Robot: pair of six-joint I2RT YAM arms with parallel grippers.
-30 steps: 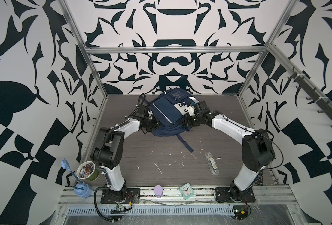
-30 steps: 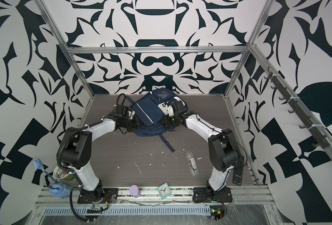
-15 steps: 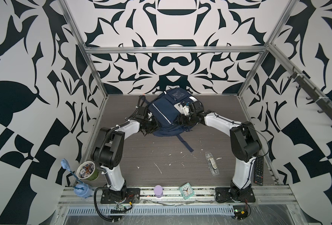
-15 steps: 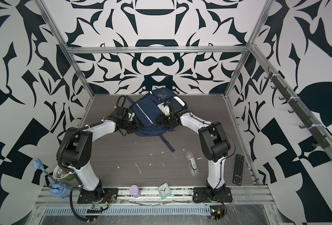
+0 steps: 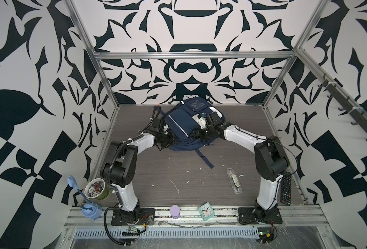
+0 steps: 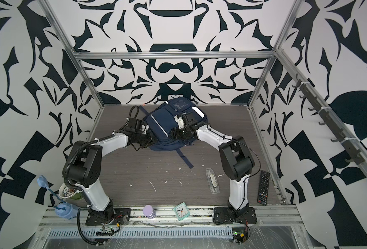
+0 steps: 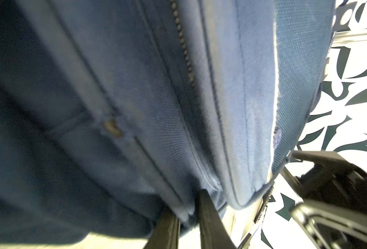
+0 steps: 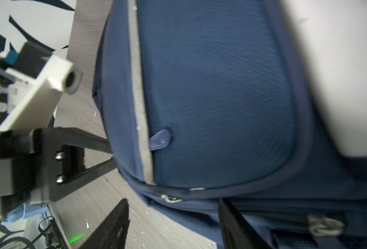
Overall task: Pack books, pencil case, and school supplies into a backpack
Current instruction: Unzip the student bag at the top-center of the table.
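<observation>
We see the backpack [image 8: 210, 86] as matt navy woven cloth, finely meshed, with a grey reflective strip [image 8: 140, 107] and dull metal zip teeth [image 7: 185, 54]. The tabletop [image 5: 178, 168] looks matt, grey and wood-grained. The school supplies packet [image 5: 233, 181] is glossy clear plastic.

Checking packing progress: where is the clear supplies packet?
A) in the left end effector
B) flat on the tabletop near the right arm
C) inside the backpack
B: the clear supplies packet lies on the tabletop, well apart from the backpack.
</observation>
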